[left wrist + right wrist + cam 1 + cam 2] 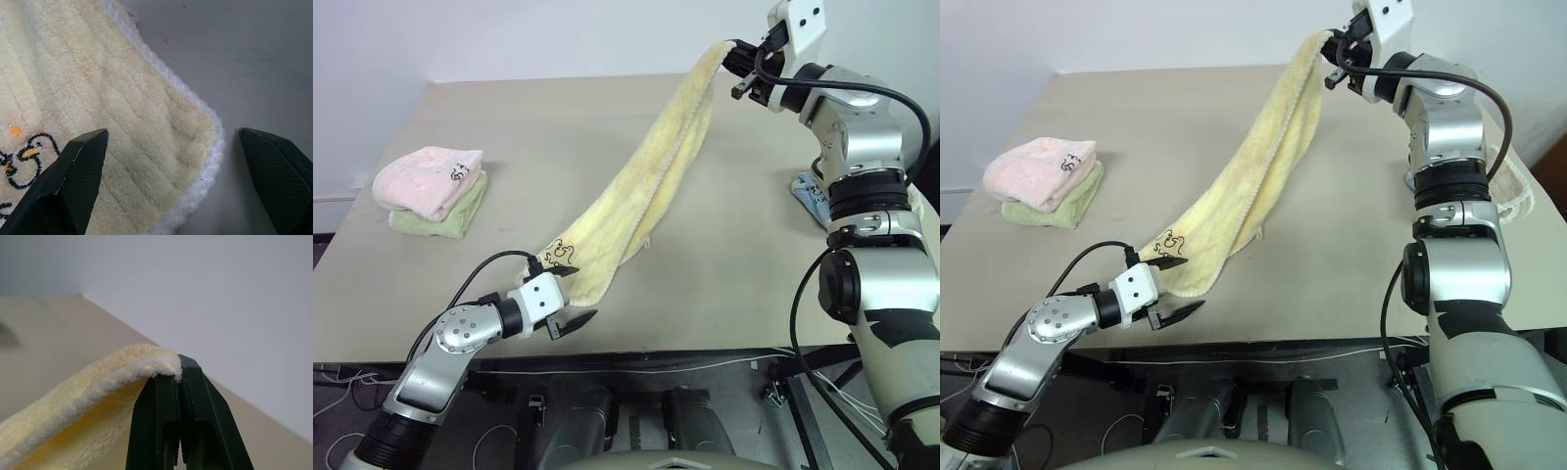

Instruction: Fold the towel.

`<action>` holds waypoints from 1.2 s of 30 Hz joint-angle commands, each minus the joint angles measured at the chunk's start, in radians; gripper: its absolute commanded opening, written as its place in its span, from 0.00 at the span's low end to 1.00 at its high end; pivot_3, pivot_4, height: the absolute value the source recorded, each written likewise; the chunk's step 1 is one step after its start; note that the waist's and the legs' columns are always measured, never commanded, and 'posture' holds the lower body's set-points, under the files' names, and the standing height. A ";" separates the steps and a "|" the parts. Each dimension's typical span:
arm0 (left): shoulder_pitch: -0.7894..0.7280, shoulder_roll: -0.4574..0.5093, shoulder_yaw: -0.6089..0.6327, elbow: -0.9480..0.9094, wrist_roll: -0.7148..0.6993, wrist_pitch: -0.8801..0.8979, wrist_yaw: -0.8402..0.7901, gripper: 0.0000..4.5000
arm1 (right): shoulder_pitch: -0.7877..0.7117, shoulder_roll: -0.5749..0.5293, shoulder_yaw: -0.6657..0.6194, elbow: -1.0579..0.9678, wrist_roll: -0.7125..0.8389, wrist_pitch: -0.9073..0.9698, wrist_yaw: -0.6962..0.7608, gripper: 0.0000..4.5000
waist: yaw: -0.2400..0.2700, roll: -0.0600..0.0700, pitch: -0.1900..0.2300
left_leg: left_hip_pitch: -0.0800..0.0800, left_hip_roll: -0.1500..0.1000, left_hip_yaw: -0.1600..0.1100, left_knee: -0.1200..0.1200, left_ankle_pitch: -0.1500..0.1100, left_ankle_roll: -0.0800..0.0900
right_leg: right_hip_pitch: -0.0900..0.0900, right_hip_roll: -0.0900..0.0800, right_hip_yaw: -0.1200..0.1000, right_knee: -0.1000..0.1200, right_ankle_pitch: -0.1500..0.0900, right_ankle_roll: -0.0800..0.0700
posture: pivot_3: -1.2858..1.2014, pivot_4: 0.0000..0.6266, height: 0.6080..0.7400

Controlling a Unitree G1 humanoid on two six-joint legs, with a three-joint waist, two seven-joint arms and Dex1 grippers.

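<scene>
Your right gripper [744, 67] is clamped on one end of the pale yellow towel [651, 171] and holds it high over the far right of the table [558, 127]; the towel slopes down from there to its embroidered end [1175, 245], which rests on the table near the front edge. Your left gripper [566, 294] hovers at that low end with its jaws spread wide, one finger [73, 171] over the pile and the other [279, 171] over bare table, holding nothing. Expect a missed or partial pinch here: the hem corner lies flat, so closing may catch only one layer or only the fluff. Expect also that any pull by the right arm would drag the low end away from the open jaws, and that the thin pinch at the high end could slip under the towel's own weight. A white basket stands at the right, partly behind your right arm; a pink folded towel [426, 179] lies stacked on a green one [440, 220] at the left, well apart.
</scene>
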 commanded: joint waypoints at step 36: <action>-0.135 -0.074 0.229 0.033 -0.415 0.357 -0.052 0.08 | 0.032 0.001 -0.017 -0.052 0.009 -0.026 -0.042 0.00 | -0.001 0.001 0.000 | 0.000 0.000 0.000 0.000 0.000 0.000 | 0.000 0.000 0.000 0.000 0.000 0.000 | 0.52 0.24 1.00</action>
